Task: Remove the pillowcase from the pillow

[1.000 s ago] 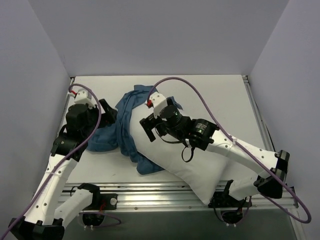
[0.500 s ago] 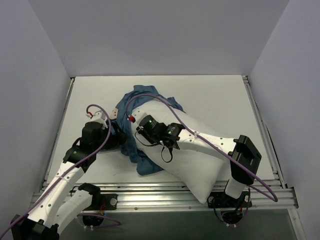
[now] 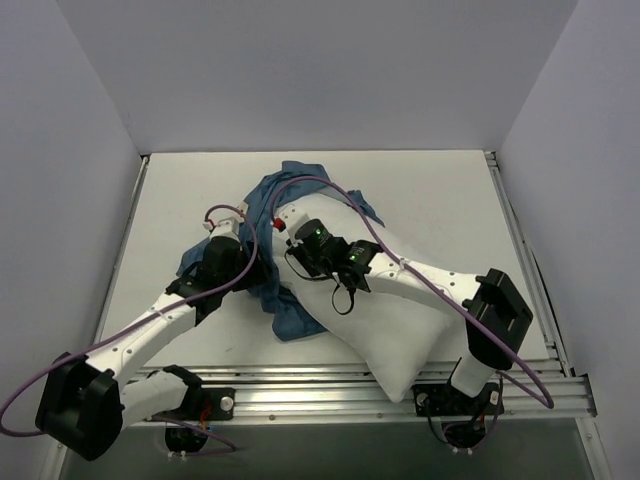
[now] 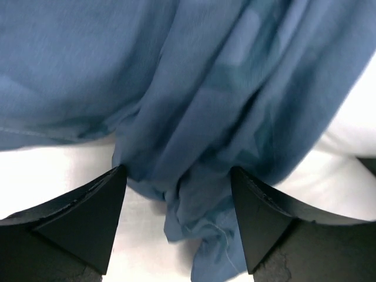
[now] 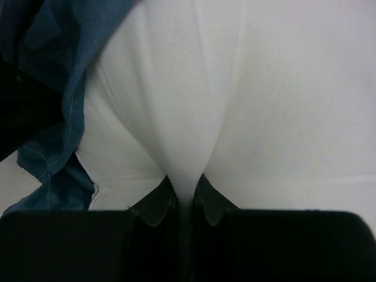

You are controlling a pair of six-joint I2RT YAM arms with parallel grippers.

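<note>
Right end effector (image 5: 185, 183) pinches the pillow (image 5: 276, 88); left end effector (image 4: 177, 176), spread, straddles bunched pillowcase (image 4: 176, 82).

From above, the pillow's (image 3: 400, 320) far end is buried under the pillowcase (image 3: 295, 322), and the tips of the left gripper (image 4: 179, 176) and right gripper (image 5: 183, 185) are lost under their wrists. Print's too blurry to read anywhere.

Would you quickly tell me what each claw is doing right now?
Left claw: open over the dark blue fabric pillowcase.
Right claw: closed, pinching the white stuffed pillow.
</note>
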